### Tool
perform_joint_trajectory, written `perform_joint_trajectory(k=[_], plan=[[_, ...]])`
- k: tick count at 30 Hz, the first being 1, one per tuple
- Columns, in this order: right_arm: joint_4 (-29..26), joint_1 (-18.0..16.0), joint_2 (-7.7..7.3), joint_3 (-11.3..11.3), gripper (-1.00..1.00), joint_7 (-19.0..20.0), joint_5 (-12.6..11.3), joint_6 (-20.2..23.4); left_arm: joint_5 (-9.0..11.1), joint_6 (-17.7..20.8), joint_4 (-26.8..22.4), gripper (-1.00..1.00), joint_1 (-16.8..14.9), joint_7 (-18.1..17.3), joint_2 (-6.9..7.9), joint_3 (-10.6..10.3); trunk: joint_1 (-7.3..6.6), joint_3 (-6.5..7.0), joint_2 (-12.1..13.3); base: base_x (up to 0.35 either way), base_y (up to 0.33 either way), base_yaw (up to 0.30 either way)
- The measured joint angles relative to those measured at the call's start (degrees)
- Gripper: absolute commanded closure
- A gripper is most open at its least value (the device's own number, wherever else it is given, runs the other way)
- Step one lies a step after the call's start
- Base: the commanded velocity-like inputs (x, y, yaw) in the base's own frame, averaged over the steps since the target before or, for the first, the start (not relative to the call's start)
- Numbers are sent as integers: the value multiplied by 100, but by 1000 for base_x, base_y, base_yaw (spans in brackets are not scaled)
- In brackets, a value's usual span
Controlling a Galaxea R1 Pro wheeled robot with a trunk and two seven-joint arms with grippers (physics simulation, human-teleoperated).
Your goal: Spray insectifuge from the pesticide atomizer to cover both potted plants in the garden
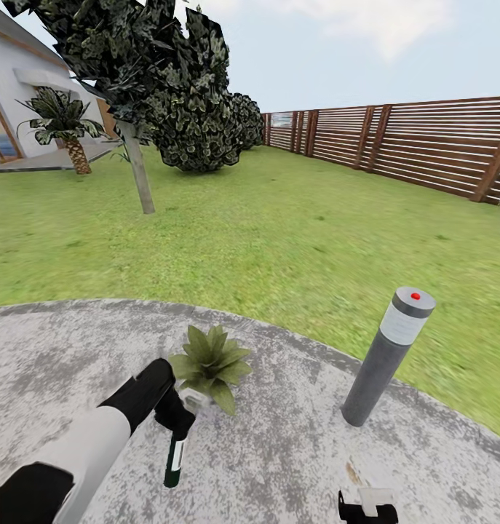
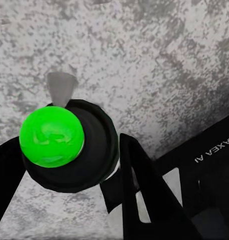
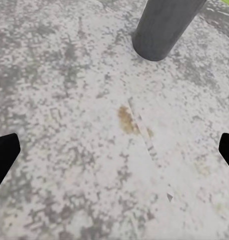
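My left gripper (image 1: 177,421) is shut on the pesticide atomizer (image 1: 175,458), a slim dark green bottle with a white label that hangs below the fingers over the grey stone patio (image 1: 60,356). In the left wrist view the pesticide atomizer (image 2: 69,145) shows a bright green round end, with a pale nozzle (image 2: 61,87) beyond it and my left gripper (image 2: 69,167) closed around its dark body. A potted plant (image 1: 209,360) with pointed green leaves stands on the patio just beyond that gripper. My right gripper (image 1: 366,506) hangs low over the patio, and in the right wrist view the right gripper (image 3: 114,152) is open.
A grey bollard lamp (image 1: 388,356) with a red dot stands on the patio to the right, its base (image 3: 164,25) just ahead of my right gripper. The lawn (image 1: 279,233) stretches to a brown slatted fence (image 1: 424,145). A tree (image 1: 137,167), bushes and a palm (image 1: 64,127) stand at the far left.
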Motion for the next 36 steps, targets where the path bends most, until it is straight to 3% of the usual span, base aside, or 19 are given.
perform_joint_trajectory(k=[4, 6, 8, 10, 11, 14, 16, 18, 22, 33, 36], plan=[[0, 0, 5, 1, -100, 0, 0, 0, 21, -4, 260, 100, 4, 580, -27, 121, 0, 0, 0, 0, 0, 0], [0, 0, 1, 2, -100, 0, 0, 0, 38, -5, 318, 100, 3, 848, -50, 396, 0, 0, 0, 0, 0, 0], [0, 0, -7, 3, -100, 3, 2, 0, 28, -24, 325, 100, 3, 1199, -63, 897, 0, 0, 0, 0, 0, 0], [0, 0, -26, 4, -100, 58, 105, -6, 39, -37, 332, 100, 5, 1364, -66, 1101, 0, 0, 0, 0, 0, 0], [-2, 4, -41, 5, -100, 93, 224, -12, 45, -43, 341, 100, 7, 1390, -68, 1132, 0, 0, 0, 0, 0, 0], [-9, 8, -88, 1, -100, 157, 964, -181, 67, -61, 354, 100, 17, 1431, -96, 1153, 0, 0, 0, 0, 0, 0], [-10, 9, -104, 2, -100, 167, 1422, -549, 72, -65, 356, 100, 19, 1420, -110, 1155, 0, 0, 0, 0, 0, 0], [-15, 9, -105, -11, -100, 159, 1615, -843, 77, -63, 355, 100, 19, 1421, -143, 1158, 0, 0, 0, 8, 0, 0], [-32, 9, -102, -49, -100, 129, 1671, -948, 66, -63, 353, 100, 15, 1428, -206, 1156, -2, 0, 0, 166, -105, 0], [-10, 9, -98, -44, -100, 128, 1679, -953, 42, -62, 376, 100, 41, 1447, -203, 1157, 0, 0, 0, 130, -89, 0], [-9, 9, -98, -44, -100, 131, 1679, -948, 26, -62, 359, 100, 309, 1458, -190, 1158, 0, -1, 0, 2, -1, 0]])
